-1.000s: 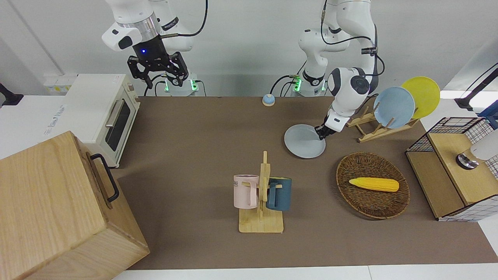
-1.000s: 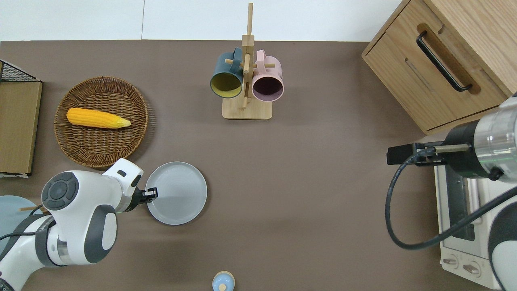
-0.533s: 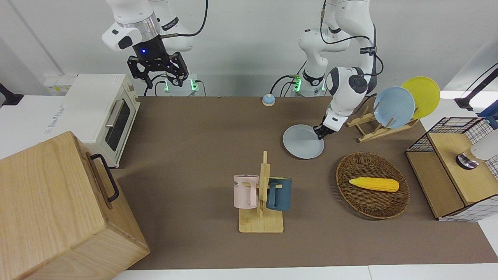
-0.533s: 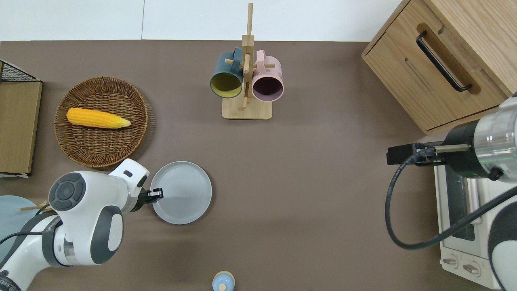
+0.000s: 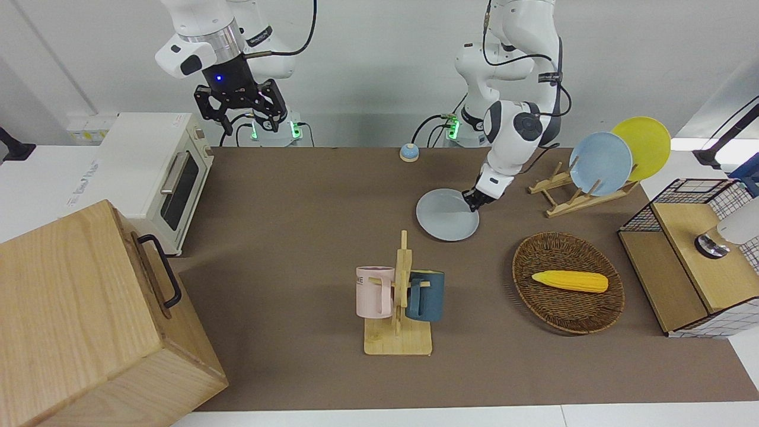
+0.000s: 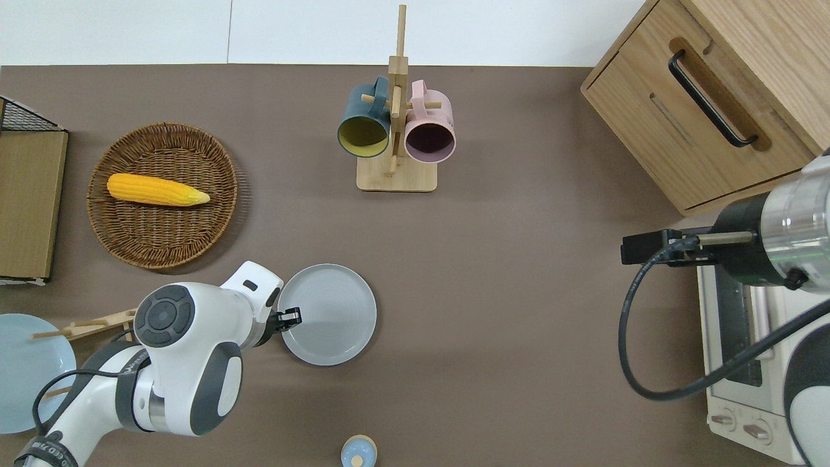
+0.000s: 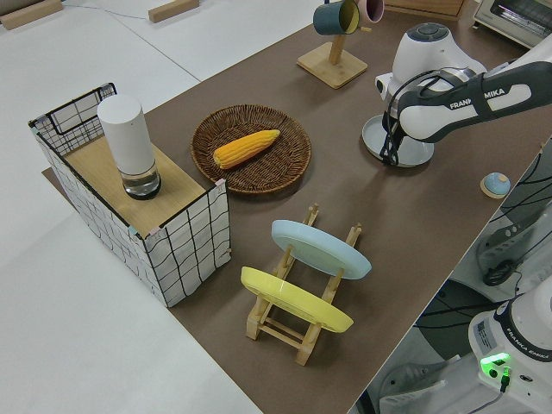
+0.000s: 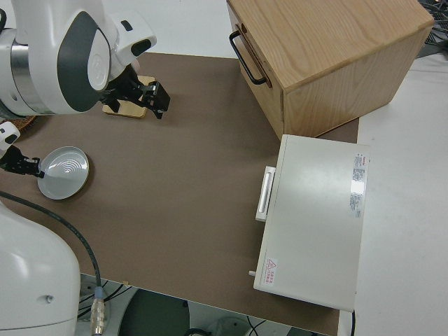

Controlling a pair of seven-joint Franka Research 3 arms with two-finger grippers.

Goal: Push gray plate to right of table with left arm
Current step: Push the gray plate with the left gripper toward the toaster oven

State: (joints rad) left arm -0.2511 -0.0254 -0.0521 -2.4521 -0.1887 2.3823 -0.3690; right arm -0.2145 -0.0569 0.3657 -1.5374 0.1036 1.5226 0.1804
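Left gripper (image 6: 293,318) at the rim of the gray plate (image 6: 331,312) on the table (image 6: 519,272).

The gray plate lies flat, open face up; being round, it has no long axis and points no way. Taking the mug rack (image 6: 395,139) as landmark: the plate sits nearer to the robots than the rack and slightly toward the left arm's end of the table, well apart from it. The left gripper meets the plate's rim on the edge turned toward the left arm's end; whether its fingers are spread or pressed together cannot be told. The left arm's (image 7: 466,99) casing reads "FRANKA EMIKA" in the left side view. The right arm is parked, its fingers (image 5: 270,110) spread apart.
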